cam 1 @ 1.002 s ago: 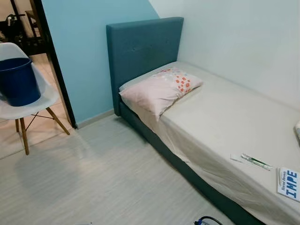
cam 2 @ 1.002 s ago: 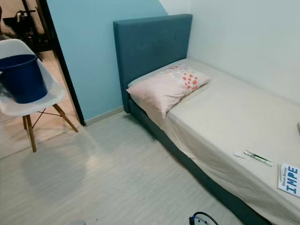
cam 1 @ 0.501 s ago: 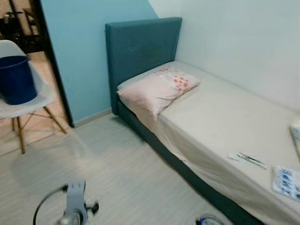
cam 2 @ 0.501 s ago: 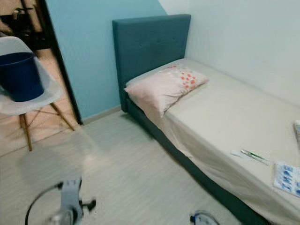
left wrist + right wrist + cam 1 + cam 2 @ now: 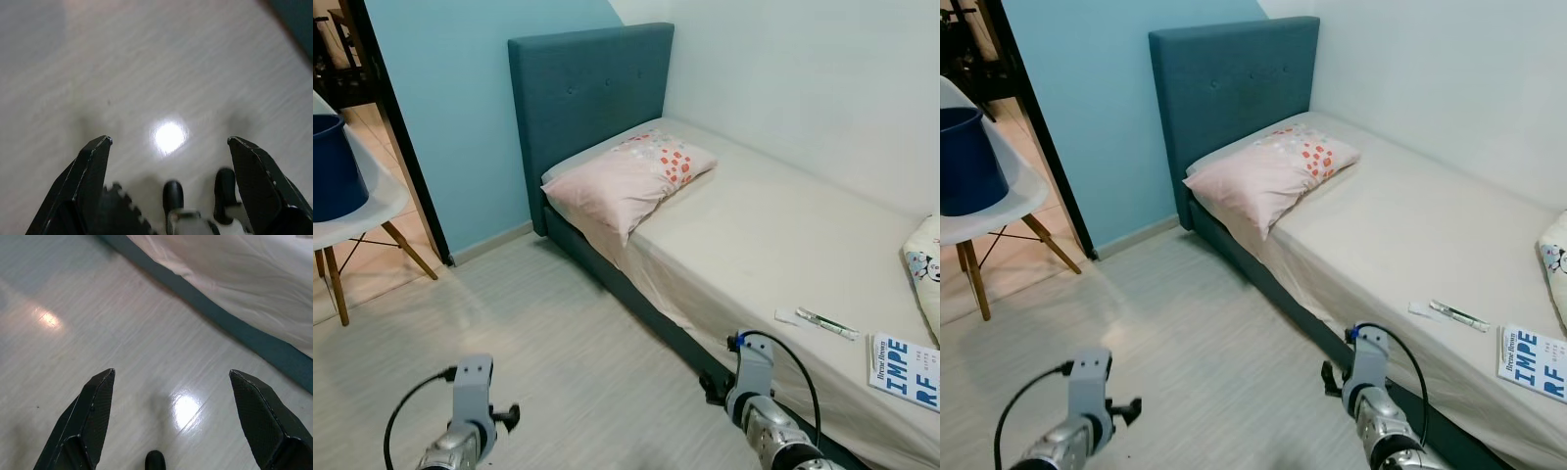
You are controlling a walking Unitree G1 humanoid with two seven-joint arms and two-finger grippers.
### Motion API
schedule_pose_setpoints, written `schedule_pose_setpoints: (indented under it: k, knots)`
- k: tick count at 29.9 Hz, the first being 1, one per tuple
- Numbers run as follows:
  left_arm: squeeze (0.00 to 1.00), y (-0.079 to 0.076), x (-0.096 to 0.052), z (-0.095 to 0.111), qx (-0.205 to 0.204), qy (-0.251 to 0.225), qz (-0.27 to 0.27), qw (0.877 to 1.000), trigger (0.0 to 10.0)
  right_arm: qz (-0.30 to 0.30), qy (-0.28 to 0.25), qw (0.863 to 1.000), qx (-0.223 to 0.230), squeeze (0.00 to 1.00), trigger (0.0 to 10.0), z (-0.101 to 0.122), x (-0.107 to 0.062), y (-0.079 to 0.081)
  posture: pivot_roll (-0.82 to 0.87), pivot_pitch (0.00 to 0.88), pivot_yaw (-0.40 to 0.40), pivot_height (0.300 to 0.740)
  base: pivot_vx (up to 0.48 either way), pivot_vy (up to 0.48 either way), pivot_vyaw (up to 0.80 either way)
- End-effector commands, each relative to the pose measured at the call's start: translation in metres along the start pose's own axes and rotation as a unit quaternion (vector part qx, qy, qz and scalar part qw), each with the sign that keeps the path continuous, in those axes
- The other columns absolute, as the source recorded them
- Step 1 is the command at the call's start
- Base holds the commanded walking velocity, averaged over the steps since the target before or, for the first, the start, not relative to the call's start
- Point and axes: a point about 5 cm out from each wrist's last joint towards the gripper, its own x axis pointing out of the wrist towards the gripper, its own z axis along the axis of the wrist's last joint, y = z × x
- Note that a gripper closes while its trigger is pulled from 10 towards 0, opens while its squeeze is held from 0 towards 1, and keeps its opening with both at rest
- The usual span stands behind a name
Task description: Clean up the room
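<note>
A bed (image 5: 773, 235) with a cream sheet and a teal headboard (image 5: 587, 98) stands along the right wall. On it lie a pink pillow (image 5: 626, 176), a thin packaged stick-like item (image 5: 824, 323), a small white scrap (image 5: 786, 316) and a blue-lettered book (image 5: 904, 370). A second, patterned pillow (image 5: 925, 264) pokes in at the right edge. My left arm (image 5: 470, 411) and right arm (image 5: 754, 392) are raised low in front. My left gripper (image 5: 168, 142) is open over bare floor. My right gripper (image 5: 171, 372) is open over the floor beside the bed's teal base.
A white chair (image 5: 372, 211) on wooden legs carries a dark blue bucket (image 5: 333, 166) at the far left, by a dark-framed doorway (image 5: 396, 127). Pale plank floor (image 5: 558, 333) spreads between the chair and the bed.
Both arms have come up into view. The camera has turned slightly right, so the bed and chair sit further left in the picture.
</note>
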Motion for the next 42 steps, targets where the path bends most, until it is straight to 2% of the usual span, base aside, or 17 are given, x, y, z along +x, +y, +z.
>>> schedule_pose_setpoints:
  k: [1,3,4,6,7,8,11,16,19,24,38,42]
  knots:
    - [0.0,-0.001,-0.002,-0.011,0.009,0.017,0.002,1.0,10.0,0.008,0.046,0.999,-0.018,0.0,10.0,-0.023,-0.004,0.004,-0.03,0.0,-0.062,0.74,0.0,0.0,0.0]
    - [0.0,-0.001,-0.005,-0.026,0.009,0.035,0.005,0.999,10.0,0.036,0.085,0.995,-0.048,0.0,10.0,-0.049,-0.01,0.012,-0.03,0.0,-0.062,0.74,0.0,0.0,0.0]
    - [0.0,-0.001,-0.005,-0.026,0.009,0.035,0.005,0.999,10.0,0.036,0.085,0.995,-0.048,0.0,10.0,-0.049,-0.01,0.012,-0.03,0.0,-0.062,0.74,0.0,0.0,0.0]
    - [0.0,-0.003,-0.008,-0.04,0.005,0.05,0.004,0.999,10.0,0.039,0.111,0.992,-0.056,0.0,10.0,-0.067,-0.015,0.015,-0.03,0.0,-0.059,0.74,0.0,0.0,0.0]
    - [0.0,-0.003,-0.008,-0.04,0.005,0.05,0.004,0.999,10.0,0.039,0.111,0.992,-0.056,0.0,10.0,-0.067,-0.015,0.015,-0.03,0.0,-0.059,0.74,0.0,0.0,0.0]
    - [0.0,-0.008,-0.011,-0.05,0.0,0.058,-0.005,0.998,10.0,0.035,0.127,0.99,-0.056,0.0,10.0,-0.08,-0.02,0.016,-0.03,0.0,-0.062,0.74,0.0,0.0,0.0]
    - [0.0,-0.013,-0.012,-0.054,-0.013,0.062,-0.022,0.998,10.0,0.033,0.134,0.989,-0.056,0.0,10.0,-0.085,-0.022,0.014,-0.02,0.0,-0.068,0.74,0.0,0.0,0.0]
    - [0.0,-0.015,-0.011,-0.054,-0.025,0.06,-0.026,0.998,10.0,0.042,0.135,0.987,-0.079,0.0,10.0,-0.086,-0.022,0.014,-0.03,0.0,-0.076,0.74,0.0,0.0,0.0]
    - [0.0,-0.014,-0.011,-0.053,-0.025,0.059,-0.026,0.998,10.0,0.041,0.135,0.987,-0.078,0.0,10.0,-0.087,-0.023,0.013,-0.02,0.0,-0.084,0.74,0.282,0.0,0.0]
    - [0.0,-0.015,-0.01,-0.049,-0.038,0.048,-0.02,0.998,10.0,0.026,0.139,0.987,-0.077,0.0,10.0,-0.087,-0.024,0.004,-0.01,0.0,-0.09,0.74,0.321,0.0,0.0]
    - [0.0,-0.018,-0.012,-0.055,-0.027,0.06,-0.029,0.997,10.0,0.007,0.143,0.986,-0.08,0.0,10.0,-0.086,-0.027,-0.015,-0.01,0.0,-0.092,0.74,0.386,0.0,0.0]
    - [0.0,-0.017,-0.012,-0.055,-0.03,0.059,-0.029,0.997,10.0,0.008,0.139,0.987,-0.078,0.0,10.0,-0.084,-0.025,-0.012,-0.01,0.0,-0.092,0.74,0.393,0.0,0.0]
